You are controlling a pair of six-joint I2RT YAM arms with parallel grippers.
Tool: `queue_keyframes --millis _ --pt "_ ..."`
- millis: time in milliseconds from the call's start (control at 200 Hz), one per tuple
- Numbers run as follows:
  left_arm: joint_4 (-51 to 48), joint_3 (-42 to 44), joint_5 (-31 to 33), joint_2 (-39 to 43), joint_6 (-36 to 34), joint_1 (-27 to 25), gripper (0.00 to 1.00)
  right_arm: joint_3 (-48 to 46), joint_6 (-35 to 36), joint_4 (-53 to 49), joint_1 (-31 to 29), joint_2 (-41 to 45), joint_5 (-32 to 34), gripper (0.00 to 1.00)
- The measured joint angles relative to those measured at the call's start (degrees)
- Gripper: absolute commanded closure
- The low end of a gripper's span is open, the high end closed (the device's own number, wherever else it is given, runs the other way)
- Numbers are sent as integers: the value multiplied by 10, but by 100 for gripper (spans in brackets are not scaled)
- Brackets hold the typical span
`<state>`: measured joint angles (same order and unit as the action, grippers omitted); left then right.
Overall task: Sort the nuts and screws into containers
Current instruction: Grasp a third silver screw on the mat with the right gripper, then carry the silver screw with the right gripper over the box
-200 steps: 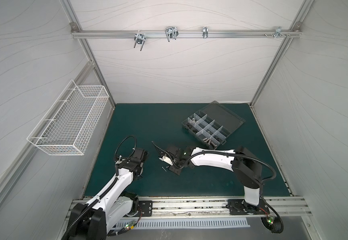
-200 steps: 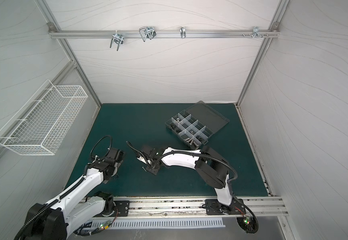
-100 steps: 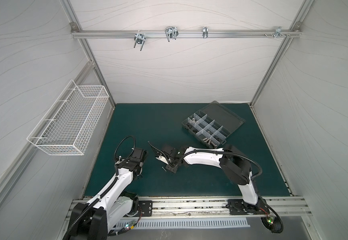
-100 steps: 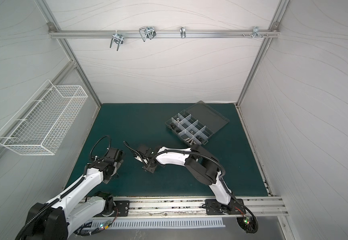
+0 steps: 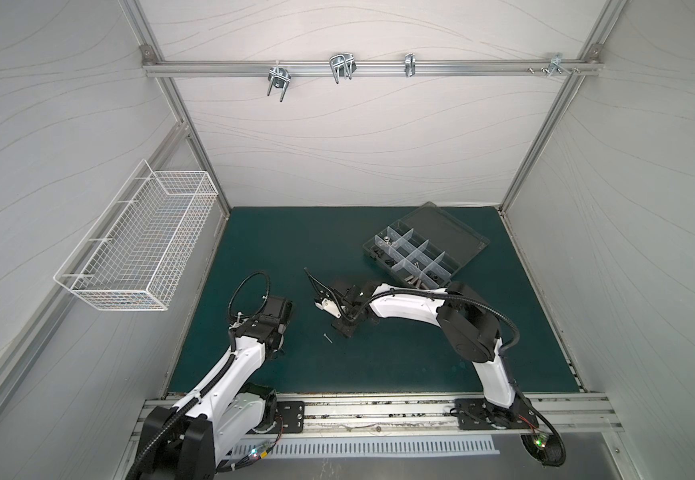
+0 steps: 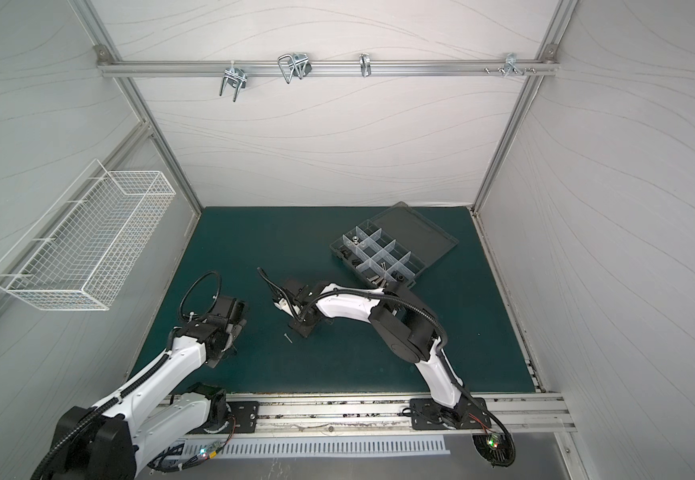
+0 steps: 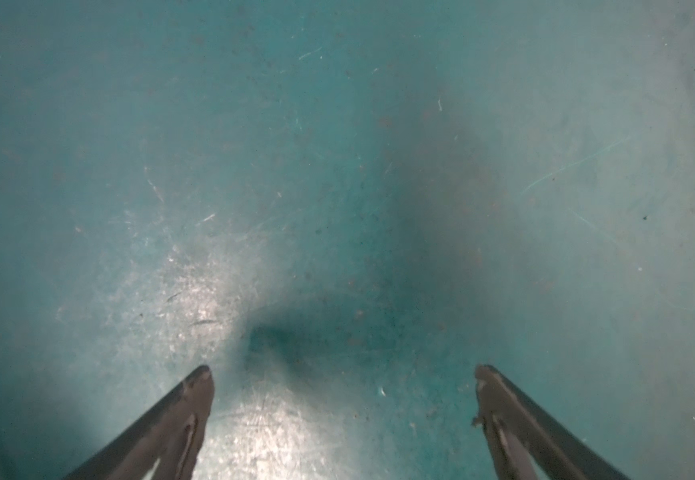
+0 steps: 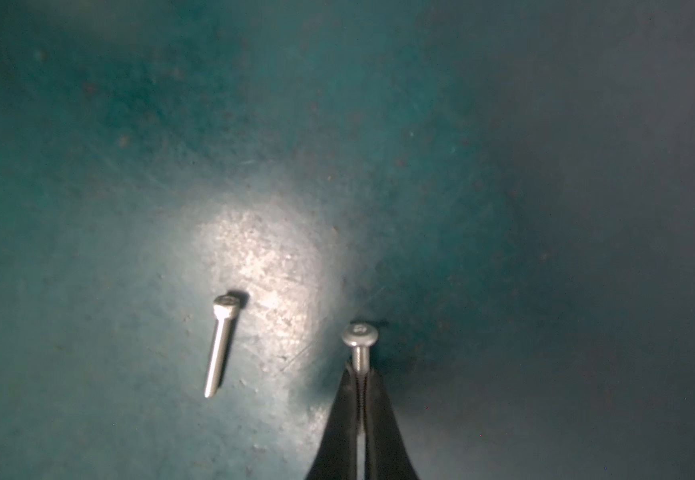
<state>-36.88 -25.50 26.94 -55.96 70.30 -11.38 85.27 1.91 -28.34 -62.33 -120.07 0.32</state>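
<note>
Right wrist view: silver button-head screw (thin shank) tight in the right hand; left hand wide.

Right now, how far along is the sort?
Done: several compartments of the box hold parts. In hand: the right tool is shut on a screw, pinched by its shank. Left: a second screw lies loose beside it, and the held one is not yet boxed. The left tool is open and empty.

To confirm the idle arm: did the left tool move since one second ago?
No. In both top views the left tool stays at the same spot near the mat's left edge.
</note>
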Motion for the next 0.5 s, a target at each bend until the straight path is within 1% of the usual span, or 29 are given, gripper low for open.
queue_keyframes --millis 315,500 --pt "17 0 -9 -9 -8 0 1 1 -28 -5 14 1 -4 100" --pt "25 0 -13 -15 -15 0 1 -5 -47 -26 53 30 1 100"
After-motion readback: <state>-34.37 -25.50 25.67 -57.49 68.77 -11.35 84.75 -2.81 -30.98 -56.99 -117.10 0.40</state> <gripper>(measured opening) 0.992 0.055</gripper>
